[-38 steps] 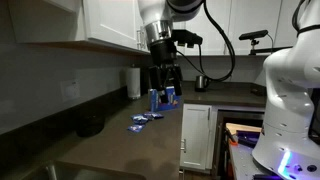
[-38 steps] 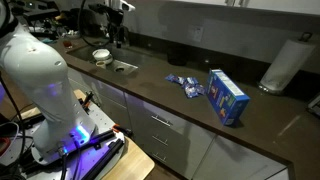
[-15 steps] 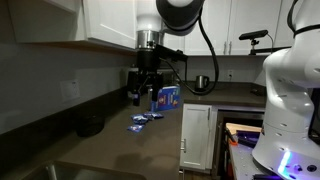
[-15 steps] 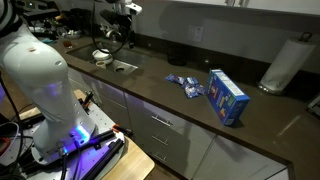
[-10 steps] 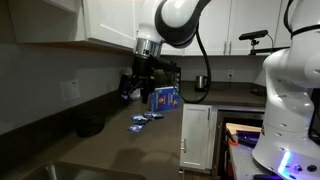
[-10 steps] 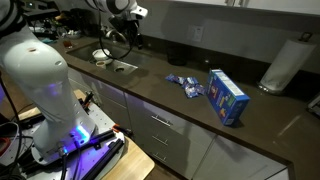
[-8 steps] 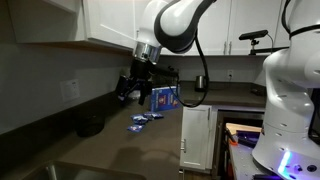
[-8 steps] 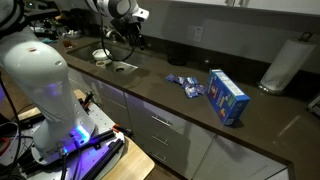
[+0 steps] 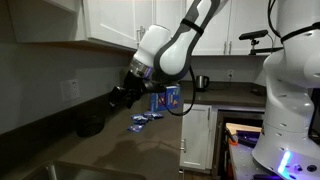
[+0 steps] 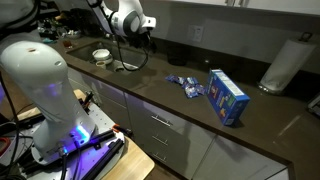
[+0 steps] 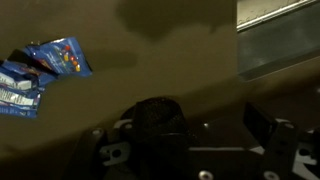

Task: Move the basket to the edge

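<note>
The basket (image 9: 90, 126) is a dark round mesh bowl on the countertop near the back wall. In the wrist view it (image 11: 155, 115) shows as a black mesh dome just ahead of my gripper, toward the left finger. My gripper (image 9: 121, 97) hangs tilted above and beside the basket, open and holding nothing. In the wrist view the gripper (image 11: 190, 132) has its right finger (image 11: 266, 126) well apart from the basket; the left finger is right beside it. The counter's front edge (image 9: 177, 140) lies far from the basket and also shows in an exterior view (image 10: 170, 108).
Blue packets (image 11: 45, 70) lie on the counter, also seen in both exterior views (image 9: 140, 120) (image 10: 185, 85). A blue box (image 9: 167, 98) (image 10: 227, 96) stands further along. A sink (image 11: 280, 35), a paper towel roll (image 10: 285, 65) and a metal kettle (image 9: 201, 82) are nearby.
The arm has swung toward the back wall and tilted down. My gripper now hangs above and to the side of the basket. The basket has not moved.
</note>
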{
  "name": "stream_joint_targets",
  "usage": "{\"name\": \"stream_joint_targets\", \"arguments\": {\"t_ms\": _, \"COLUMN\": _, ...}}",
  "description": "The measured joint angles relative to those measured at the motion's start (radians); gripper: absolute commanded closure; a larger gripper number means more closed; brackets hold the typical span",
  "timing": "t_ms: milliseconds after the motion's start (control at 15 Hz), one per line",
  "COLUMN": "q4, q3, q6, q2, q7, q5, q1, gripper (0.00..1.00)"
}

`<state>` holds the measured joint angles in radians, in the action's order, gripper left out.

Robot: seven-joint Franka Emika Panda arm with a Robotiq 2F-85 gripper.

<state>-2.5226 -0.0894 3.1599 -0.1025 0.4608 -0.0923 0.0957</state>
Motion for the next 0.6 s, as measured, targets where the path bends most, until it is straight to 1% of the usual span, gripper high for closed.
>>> {"name": "stream_joint_targets", "arguments": {"t_ms": 133, "q4": 0.045, "q3": 0.065, "q6": 0.033, "q2": -0.047, "q7": 0.0, "q5": -0.064, "q1": 0.017, "gripper": 0.0}}
{"name": "stream_joint_targets", "arguments": {"t_ms": 267, "q4": 0.108, "q3": 0.129, "q6": 0.046, "q2": -0.093, "q7": 0.0, "q5": -0.089, "q1": 0.053, "gripper": 0.0}}
{"name": "stream_joint_targets", "arguments": {"t_ms": 400, "q4": 0.175, "q3": 0.177, "q6": 0.056, "q2": -0.143, "q7": 0.0, "q5": -0.091, "q1": 0.101, "gripper": 0.0}}
{"name": "stream_joint_targets", "arguments": {"t_ms": 600, "q4": 0.269, "q3": 0.254, "q6": 0.067, "q2": -0.228, "q7": 0.0, "q5": -0.091, "q1": 0.197, "gripper": 0.0}}
